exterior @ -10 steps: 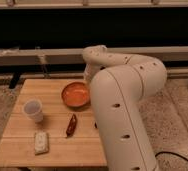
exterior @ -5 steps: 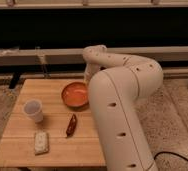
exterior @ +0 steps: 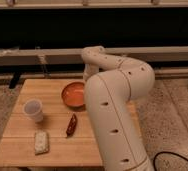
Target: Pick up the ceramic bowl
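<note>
Table (exterior: 57,146) on speckled floor (exterior: 173,116) bears ceramic bowl (exterior: 73,94); gripper hidden behind arm (exterior: 113,102).

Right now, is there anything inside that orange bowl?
The ceramic bowl shows only bare orange glaze inside. Its right edge is covered by the white arm, and the gripper is not in view.

Bowl (exterior: 73,94), cup (exterior: 33,109), bar (exterior: 41,142), pouch (exterior: 71,125): one each

A translucent cup (exterior: 33,109) stands near the table's (exterior: 42,90) left edge. A pale packet (exterior: 41,142) lies by the front-left corner. A reddish object (exterior: 71,125) lies near the middle of the table.
</note>
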Robot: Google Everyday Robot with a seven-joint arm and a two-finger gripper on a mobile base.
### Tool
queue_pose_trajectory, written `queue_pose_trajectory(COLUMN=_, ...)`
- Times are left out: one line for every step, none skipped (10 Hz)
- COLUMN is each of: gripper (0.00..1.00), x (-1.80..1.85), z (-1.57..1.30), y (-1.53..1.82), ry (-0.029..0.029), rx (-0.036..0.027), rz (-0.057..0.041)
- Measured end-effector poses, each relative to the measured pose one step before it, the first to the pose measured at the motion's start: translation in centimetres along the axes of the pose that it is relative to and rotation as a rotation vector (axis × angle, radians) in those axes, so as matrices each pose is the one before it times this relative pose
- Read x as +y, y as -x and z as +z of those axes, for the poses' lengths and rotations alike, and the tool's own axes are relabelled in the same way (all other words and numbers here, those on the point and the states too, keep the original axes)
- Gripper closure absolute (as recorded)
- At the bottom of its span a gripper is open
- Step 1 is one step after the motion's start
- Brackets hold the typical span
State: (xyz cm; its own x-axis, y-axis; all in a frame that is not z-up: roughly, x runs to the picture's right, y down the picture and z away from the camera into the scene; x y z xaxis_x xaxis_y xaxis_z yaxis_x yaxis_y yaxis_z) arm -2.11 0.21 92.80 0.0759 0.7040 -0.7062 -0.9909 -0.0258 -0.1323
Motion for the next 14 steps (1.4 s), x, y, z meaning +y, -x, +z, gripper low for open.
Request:
queue_pose_trajectory(gripper=0.20, x=-0.028, z=0.313, y=-0.086, ry=-0.00074, rx=0.01271, rz=-0.00348)
queue_pose_trajectory(gripper=0.20, x=0.084, z=0.291, y=-0.072, ry=0.00101, rx=0.00928, rz=-0.00317)
queue_pose_trajectory(gripper=0.20, x=-0.091, z=0.325, y=-0.060, ry=0.00321, rx=0.00725, rz=0.00218)
queue_pose_trajectory(gripper=0.20, x=-0.317, z=0.382, y=-0.109, ry=0.00433, rx=0.00679, rz=0.00697)
queue_pose_trajectory(gripper=0.20, x=-0.215, z=0.244, y=-0.090, ry=0.00662, rx=0.00437, rz=0.00711)
queue_pose_trajectory(gripper=0.20, x=-0.390, z=0.390, y=-0.087, ry=0.00996, rx=0.00830, rz=0.01590)
queue_pose_trajectory(gripper=0.20, x=-0.572, z=0.854, y=-0.118, ry=0.00901, rx=0.01831, rz=0.01824)
queue_pose_trajectory(gripper=0.20, x=-0.305, z=0.529, y=0.030, ry=0.00472, rx=0.00967, rz=0.00911)
queue_pose_trajectory(gripper=0.20, x=-0.362, z=0.650, y=-0.050, ry=-0.00338, rx=0.01170, rz=0.00495)
queue_pose_trajectory(gripper=0.20, x=0.043, z=0.575, y=-0.002, ry=-0.01034, rx=0.00763, rz=-0.00464)
queue_pose_trajectory(gripper=0.21, x=0.278, z=0.560, y=0.002, ry=-0.02106, rx=0.00335, rz=-0.01250)
queue_pose_trajectory(gripper=0.24, x=0.170, z=0.170, y=0.042, ry=-0.00382, rx=-0.00107, rz=-0.00165)
queue_pose_trajectory(gripper=0.33, x=-0.091, z=-0.222, y=0.096, ry=0.00983, rx=-0.00299, rz=0.00245)
queue_pose_trajectory(gripper=0.45, x=-0.206, z=-0.858, y=-0.135, ry=0.01085, rx=0.00118, rz=0.00283)
